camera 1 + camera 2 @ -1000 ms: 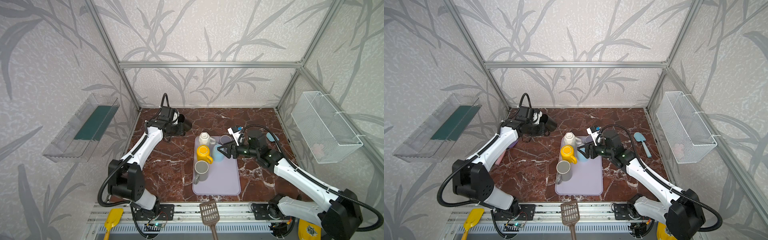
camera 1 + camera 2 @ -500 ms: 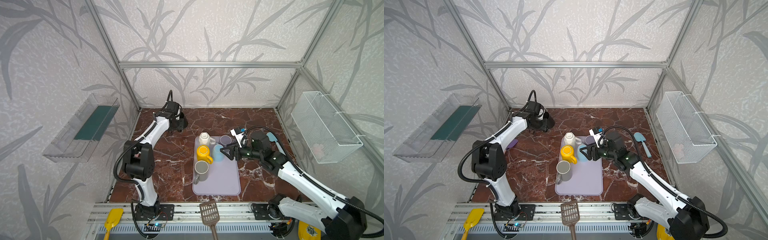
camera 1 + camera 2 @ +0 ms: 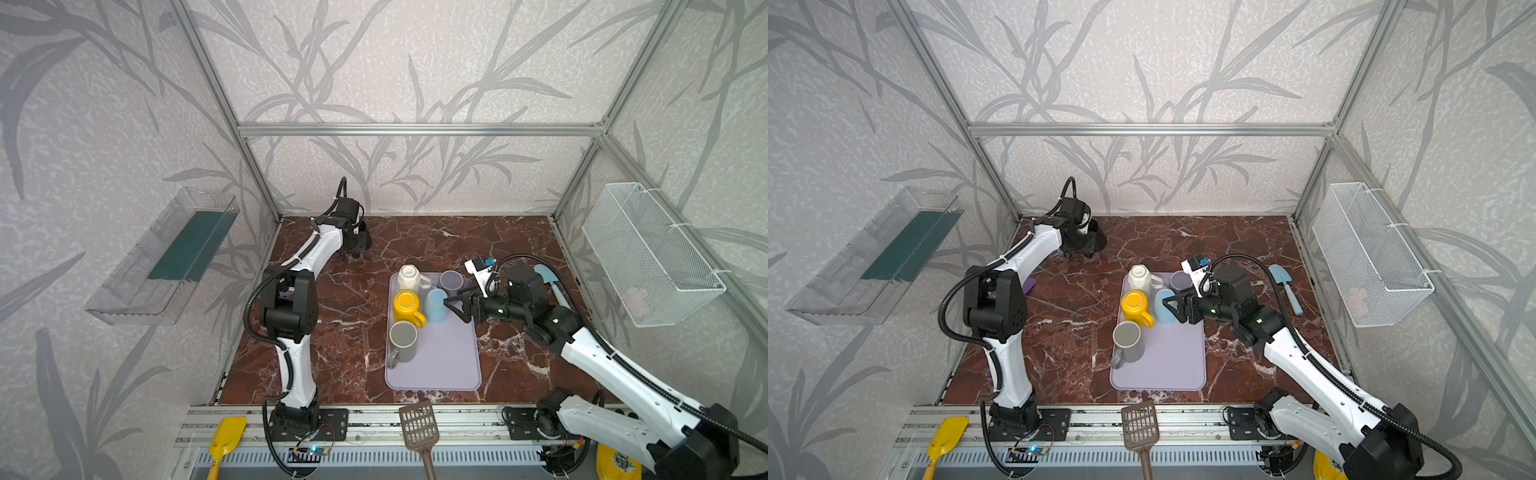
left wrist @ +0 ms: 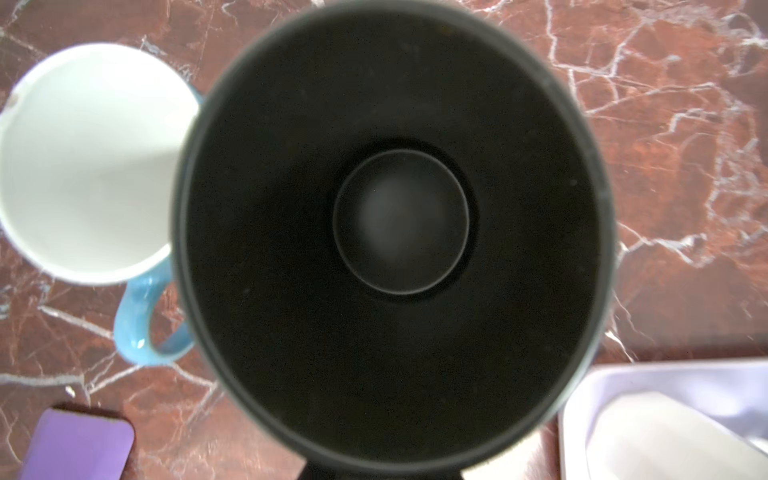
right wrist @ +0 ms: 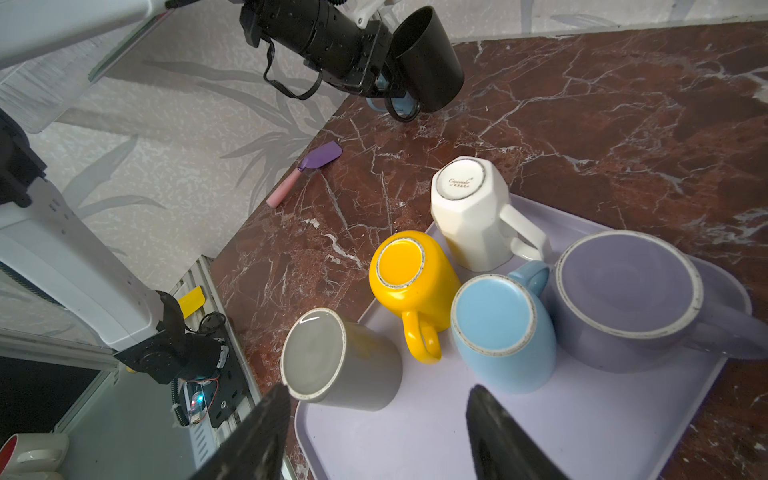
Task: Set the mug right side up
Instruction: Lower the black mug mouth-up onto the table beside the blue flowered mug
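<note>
Beyond the tray (image 3: pixel 440 361), left gripper (image 5: pixel 386 77) grips black mug (image 5: pixel 430 62); right gripper (image 5: pixel 376 397) gapes empty.

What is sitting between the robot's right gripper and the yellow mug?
The upside-down light blue mug, on the lilac tray. Both top views show it between the open right gripper and the yellow mug.

This is a robot lab. A left robot arm (image 3: pixel 291 307) and a right robot arm (image 3: pixel 602 365) are bolted to a metal rail (image 3: pixel 457 424) at the near edge. Metal bars (image 3: pixel 415 129) hold up the thin walls (image 3: pixel 415 62).
</note>
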### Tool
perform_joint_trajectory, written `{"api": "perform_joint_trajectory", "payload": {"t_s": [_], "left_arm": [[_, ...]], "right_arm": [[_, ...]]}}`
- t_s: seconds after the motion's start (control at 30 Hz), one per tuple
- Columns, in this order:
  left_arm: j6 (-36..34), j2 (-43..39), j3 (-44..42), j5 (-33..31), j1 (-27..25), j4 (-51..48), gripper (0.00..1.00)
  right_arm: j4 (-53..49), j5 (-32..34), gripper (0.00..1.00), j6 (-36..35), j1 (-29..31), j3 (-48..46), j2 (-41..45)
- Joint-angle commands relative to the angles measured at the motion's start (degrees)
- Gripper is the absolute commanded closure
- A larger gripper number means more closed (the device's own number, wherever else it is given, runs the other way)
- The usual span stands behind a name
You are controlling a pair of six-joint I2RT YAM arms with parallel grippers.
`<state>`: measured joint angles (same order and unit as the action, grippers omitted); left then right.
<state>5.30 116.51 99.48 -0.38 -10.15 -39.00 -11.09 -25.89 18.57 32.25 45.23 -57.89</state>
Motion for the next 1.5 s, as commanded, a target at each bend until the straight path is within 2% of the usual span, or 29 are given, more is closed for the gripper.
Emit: {"api": "perform_joint_trajectory", "payload": {"t_s": [0.0, 0.23, 0.7, 1.47], "left_arm": [[-2.0, 0.5, 3.3, -2.3, 0.1, 1.3, 1.0], [-2.9, 2.9, 4.6, -4.6, 0.0, 1.4, 1.0], [-4.0, 8.2, 10.8, -5.2, -0.4, -2.6, 1.0], [-3.0, 12.7, 16.1, -6.6, -0.4, -8.4, 1.0]], "right_arm": [[-0.7, 0.4, 0.32, -0.6, -0.2, -0.6, 1.0], [-0.9, 0.6, 0.32, -0.6, -0.2, -0.7, 1.4], [-0.4, 1.3, 0.32, -0.3, -0.2, -1.3, 1.2], [-0.1, 1.7, 0.32, -0.3, -0.2, -1.9, 1.3]]}}
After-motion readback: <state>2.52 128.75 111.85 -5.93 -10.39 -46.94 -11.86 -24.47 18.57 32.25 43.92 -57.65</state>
